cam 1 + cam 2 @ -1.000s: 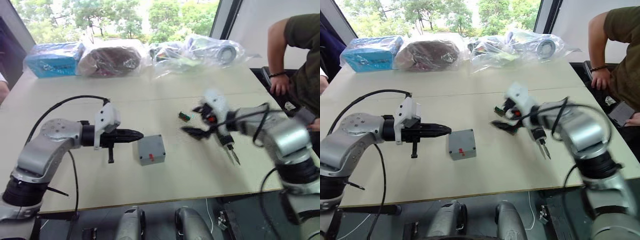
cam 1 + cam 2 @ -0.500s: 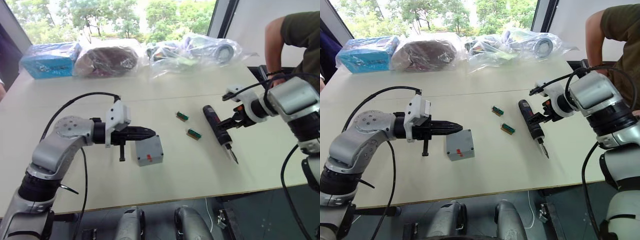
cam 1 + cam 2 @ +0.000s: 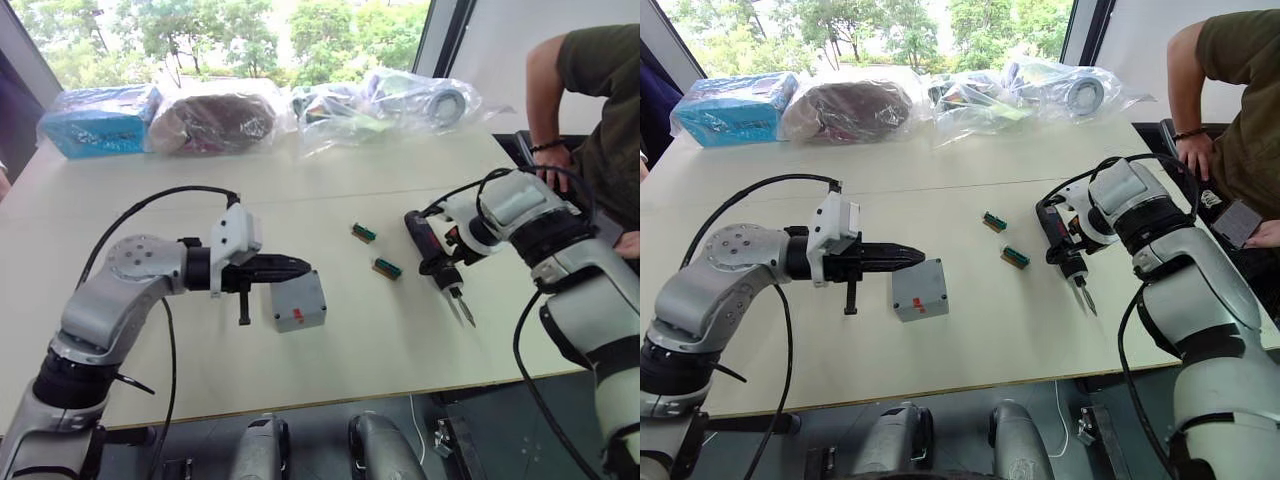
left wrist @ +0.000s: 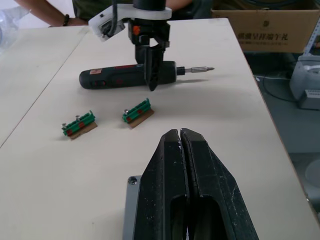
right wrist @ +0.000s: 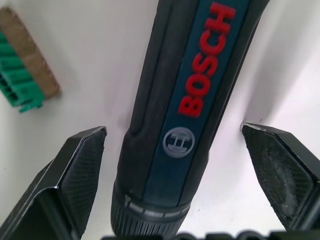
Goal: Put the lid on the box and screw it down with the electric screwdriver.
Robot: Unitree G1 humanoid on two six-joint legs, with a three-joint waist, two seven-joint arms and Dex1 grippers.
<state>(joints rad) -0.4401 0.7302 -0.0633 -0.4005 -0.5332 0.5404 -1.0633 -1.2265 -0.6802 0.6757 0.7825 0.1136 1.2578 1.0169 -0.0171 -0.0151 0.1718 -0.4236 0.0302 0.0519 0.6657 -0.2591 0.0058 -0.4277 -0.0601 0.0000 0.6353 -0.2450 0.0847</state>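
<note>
**Screwdriver straddled, not yet gripped**

Your right gripper (image 5: 175, 185) hangs spread wide astride the slim black pen-shaped electric screwdriver (image 3: 1061, 242) lying on the table. Your left gripper (image 3: 290, 267), fingers pressed together, hovers over the small square grey metal box (image 3: 299, 301). Screwing remains.

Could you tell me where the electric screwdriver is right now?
The electric screwdriver lies flat on the table on the robot's right, just right of two small green blocks, between the spread fingers of the open right pincer.
</note>
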